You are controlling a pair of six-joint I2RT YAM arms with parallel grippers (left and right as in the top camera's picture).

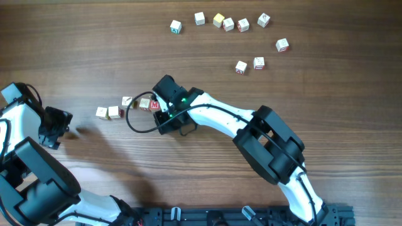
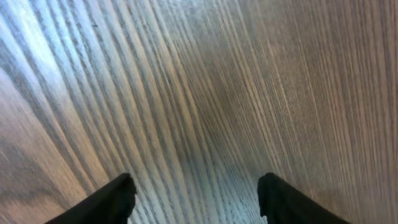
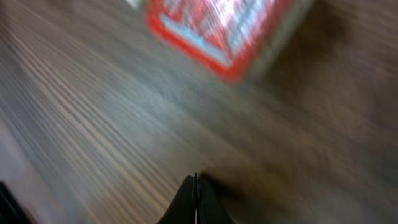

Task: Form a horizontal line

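Sitting closed, right end effector (image 3: 194, 186) faces the horizontal line (image 1: 127, 102).

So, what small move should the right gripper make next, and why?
Probably the shut right gripper, beside the red M cube, should nudge that end slightly downward in the overhead view: it sits higher there than the two leftmost cubes, so the horizontal line looks stepped.

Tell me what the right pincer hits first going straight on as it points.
Probably the table top: the wrist view shows it just below the tips of the shut right pincer. Blur leaves depth unclear.
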